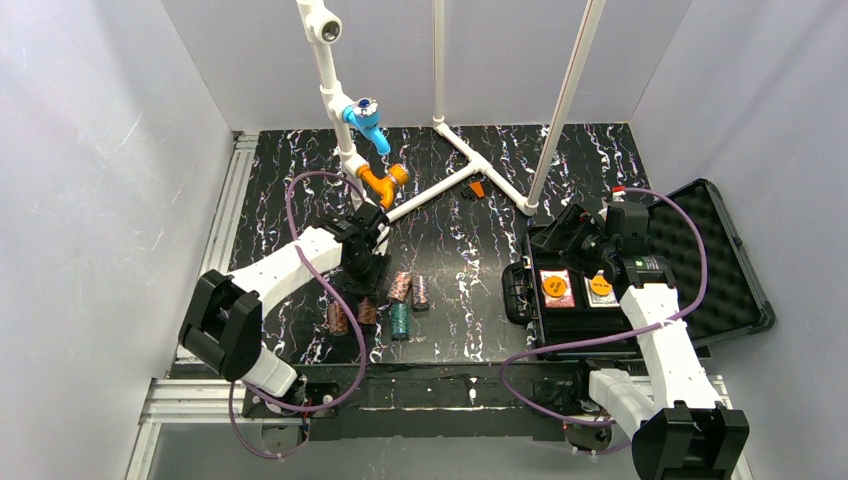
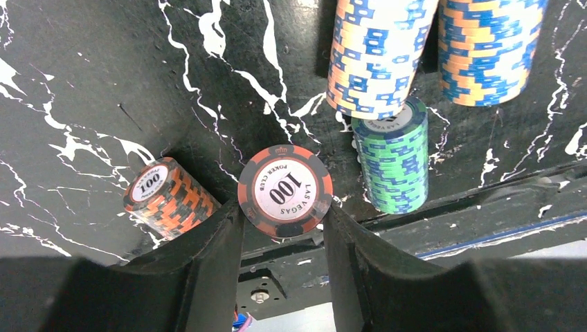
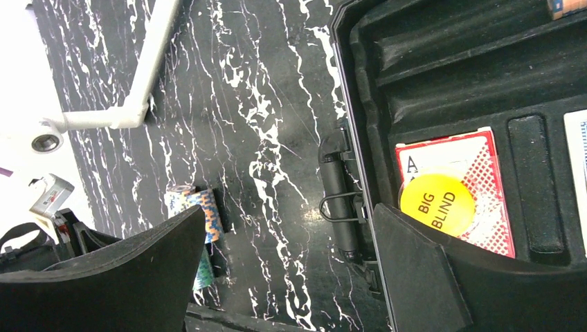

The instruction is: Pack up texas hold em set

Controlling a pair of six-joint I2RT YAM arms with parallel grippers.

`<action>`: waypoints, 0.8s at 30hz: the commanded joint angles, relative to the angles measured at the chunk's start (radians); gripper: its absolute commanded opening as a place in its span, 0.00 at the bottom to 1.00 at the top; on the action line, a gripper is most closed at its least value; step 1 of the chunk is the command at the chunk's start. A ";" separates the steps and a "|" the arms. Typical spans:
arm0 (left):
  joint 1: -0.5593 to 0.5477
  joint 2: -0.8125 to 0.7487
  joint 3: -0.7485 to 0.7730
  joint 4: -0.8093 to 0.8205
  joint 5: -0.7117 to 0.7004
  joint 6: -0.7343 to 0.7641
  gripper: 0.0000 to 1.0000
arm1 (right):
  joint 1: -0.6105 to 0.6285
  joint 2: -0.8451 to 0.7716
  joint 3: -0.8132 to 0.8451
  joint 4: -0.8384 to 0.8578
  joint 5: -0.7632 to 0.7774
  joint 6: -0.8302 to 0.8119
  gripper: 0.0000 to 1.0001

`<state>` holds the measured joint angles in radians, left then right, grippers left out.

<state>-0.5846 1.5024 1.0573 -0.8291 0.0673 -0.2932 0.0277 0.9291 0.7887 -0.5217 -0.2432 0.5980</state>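
Poker chip stacks (image 1: 400, 320) lie on their sides in a cluster on the black marbled counter (image 1: 470, 200), near its front edge. The left hand (image 2: 284, 207) pinches a red-and-black 100 stack (image 2: 285, 188) between its fingers. An orange-and-black stack (image 2: 166, 199) lies just beside it, a green stack (image 2: 394, 162) lies on its other side, and two blue-and-orange stacks (image 2: 377, 55) lie beyond. Well apart to the right, the open black case (image 1: 700, 260) holds two card decks (image 1: 556, 290), with a yellow BIG BLIND button (image 3: 437, 202) on the red one. The right hand (image 3: 287, 214) hangs spread over the case's latch edge.
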 commanded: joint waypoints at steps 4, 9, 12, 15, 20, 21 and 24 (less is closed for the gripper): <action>-0.001 -0.085 0.004 -0.032 0.076 -0.028 0.00 | 0.012 -0.019 -0.003 0.098 -0.093 -0.004 0.98; -0.001 -0.122 0.002 -0.036 0.117 -0.051 0.00 | 0.039 -0.022 -0.049 0.167 -0.154 0.006 0.98; -0.001 -0.142 0.002 -0.035 0.140 -0.064 0.00 | 0.069 -0.013 -0.092 0.234 -0.219 0.010 0.98; -0.001 -0.161 0.009 -0.035 0.165 -0.080 0.00 | 0.122 0.003 -0.120 0.308 -0.274 0.018 0.98; -0.001 -0.188 0.032 -0.031 0.217 -0.113 0.00 | 0.262 0.024 -0.137 0.415 -0.291 0.030 0.98; -0.001 -0.192 0.038 -0.029 0.227 -0.118 0.00 | 0.287 0.024 -0.142 0.443 -0.297 0.036 0.98; -0.001 -0.208 0.049 -0.021 0.259 -0.139 0.00 | 0.356 0.008 -0.166 0.538 -0.298 0.048 0.98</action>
<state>-0.5846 1.3556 1.0576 -0.8398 0.2348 -0.3916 0.3122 0.9569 0.6491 -0.1772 -0.4980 0.6281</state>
